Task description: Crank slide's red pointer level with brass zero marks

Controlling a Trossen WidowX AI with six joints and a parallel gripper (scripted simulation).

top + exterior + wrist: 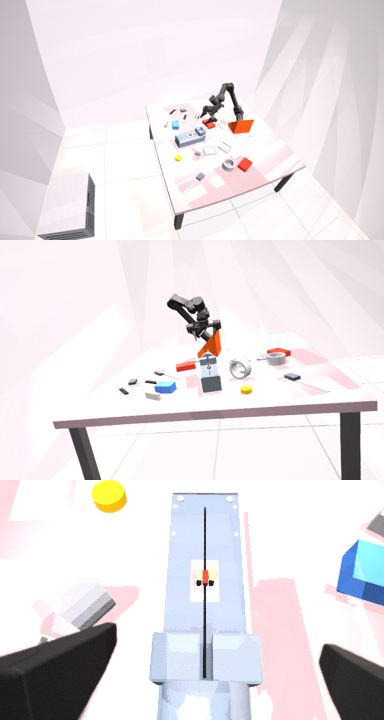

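Note:
The blue-grey machine [190, 140] [211, 383] [182, 615] stands on the table, its slot running lengthwise. In the wrist view the slide's red pointer [205, 577] sits between the two brass marks, left mark [198, 573] and right mark [212, 573], and looks about level with them; a tiny offset cannot be ruled out. The round crank housing [204, 700] is at the bottom of the wrist view. The crank handle is outside that view; a small orange bit of it [207, 350] shows above the housing in the exterior view. My gripper [203, 120] [205, 339] [216, 642] is open and empty, above and behind the crank end, apart from the handle.
A red block [208, 123] [185, 366] lies near the crank end. An orange wedge [242, 126] [212, 346] stands by the arm's base. A grey ring [240, 368], shallow trays [209, 150] and a yellow disc [178, 157] [109, 495] lie on one side, a blue block [175, 124] [364, 572] on the other.

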